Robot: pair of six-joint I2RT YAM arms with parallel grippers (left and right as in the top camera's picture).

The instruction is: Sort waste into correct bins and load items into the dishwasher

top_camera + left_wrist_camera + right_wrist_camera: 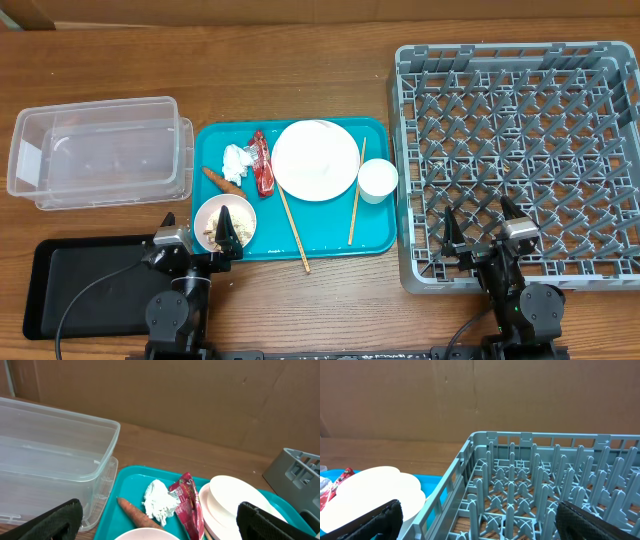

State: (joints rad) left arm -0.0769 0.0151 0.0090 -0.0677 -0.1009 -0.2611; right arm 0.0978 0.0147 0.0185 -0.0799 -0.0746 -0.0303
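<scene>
A teal tray (pixel 375 238) holds a white plate (pixel 315 160), a white cup (pixel 377 179), a white bowl (pixel 213 212) with food scraps, two wooden chopsticks (pixel 293 228), a carrot (pixel 221 180), a crumpled white tissue (pixel 236 161) and a red wrapper (pixel 262 163). The grey dish rack (pixel 520 160) stands at the right. My left gripper (pixel 197 240) is open and empty, just above the bowl's near edge. My right gripper (pixel 481 230) is open and empty over the rack's near edge. The left wrist view shows the carrot (pixel 137 513), tissue (pixel 159 500), wrapper (pixel 187 502) and plate (pixel 235 505).
A clear plastic bin (pixel 100 150) stands at the left, also in the left wrist view (pixel 50 450). A black tray (pixel 90 285) lies at the front left under the left arm. The right wrist view shows the rack (pixel 540 490) and the plate (pixel 375 492).
</scene>
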